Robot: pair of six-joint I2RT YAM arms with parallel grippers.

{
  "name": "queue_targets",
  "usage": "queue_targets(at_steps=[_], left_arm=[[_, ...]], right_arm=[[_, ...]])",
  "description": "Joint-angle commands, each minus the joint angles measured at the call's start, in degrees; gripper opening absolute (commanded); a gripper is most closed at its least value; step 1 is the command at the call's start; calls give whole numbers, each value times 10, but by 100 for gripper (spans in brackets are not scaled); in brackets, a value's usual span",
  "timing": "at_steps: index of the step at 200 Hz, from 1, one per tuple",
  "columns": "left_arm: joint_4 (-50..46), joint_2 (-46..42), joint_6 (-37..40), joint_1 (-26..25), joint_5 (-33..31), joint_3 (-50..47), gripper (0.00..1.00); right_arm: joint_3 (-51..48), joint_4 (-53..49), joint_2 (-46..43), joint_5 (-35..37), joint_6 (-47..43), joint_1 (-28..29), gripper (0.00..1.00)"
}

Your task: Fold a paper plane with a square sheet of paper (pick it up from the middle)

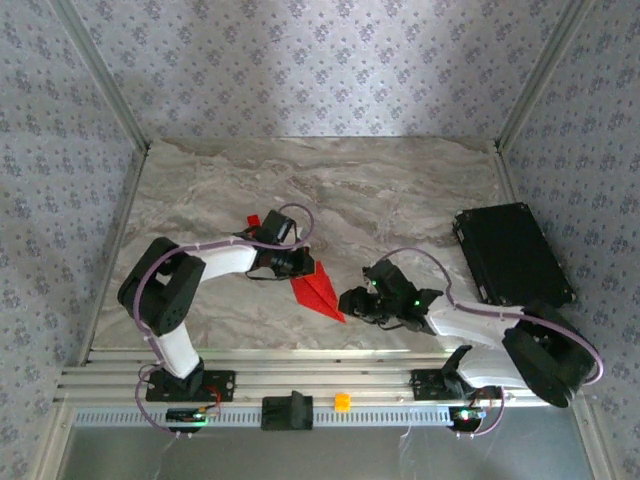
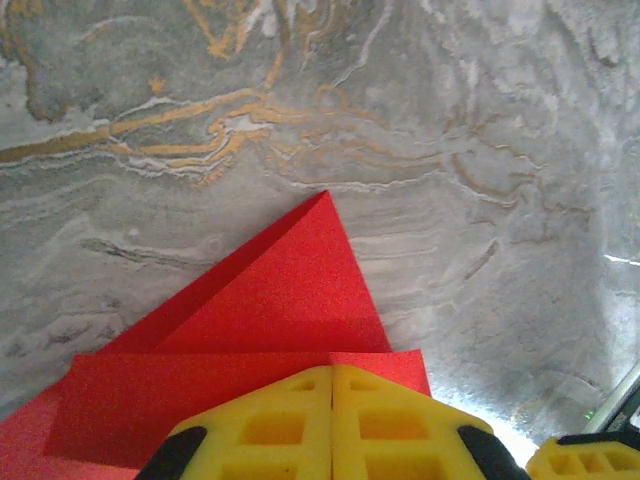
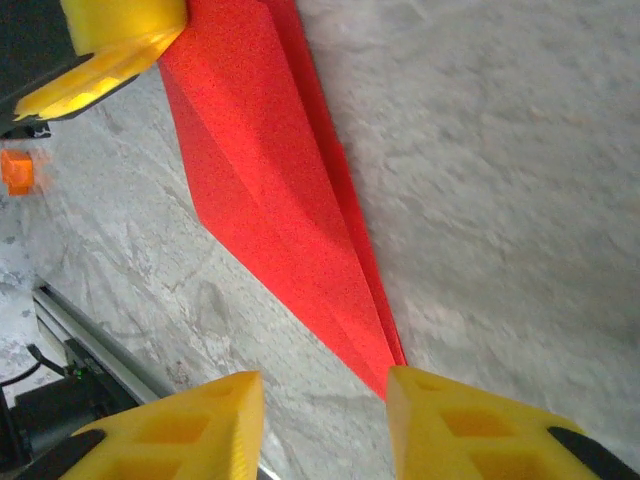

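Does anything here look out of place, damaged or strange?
Nothing stands out. The paper lies on the table, folded to a clean point, and no tear or crumpling is visible.

The left arm (image 1: pixel 205 265) rises from its base, bends at a raised elbow and reaches right toward the middle, with its wrist pitched down. The left gripper (image 1: pixel 298 262) points downward, and its yellow fingers (image 2: pixel 290 425) are pressed together with no gap. The right arm (image 1: pixel 470 322) lies low, stretched left from its base. The right gripper (image 1: pixel 352 300) faces the left one from close by, its own yellow pads (image 3: pixel 180 425) parted with a clear gap between them.
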Motion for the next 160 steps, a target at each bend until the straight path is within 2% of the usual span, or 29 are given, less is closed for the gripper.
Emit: queue_targets(at_steps=[1,29,65,117,160], left_arm=[[-4,20,6,-5,2,7,7],[0,33,4,-7,-2,-6,7],[2,40,2,-8,-7,-20,7],[0,45,-6,-8,-5,-20,7],[-1,53,-16,-8,-3,-18,6]], right_arm=[[-18,-41,-34,23,42,6,44],[-18,-69,-38,17,55,10,47],[-9,-44,1,-7,66,18,46],[-10,21,48,-38,85,21,40],[-12,31,53,-49,91,24,34]])
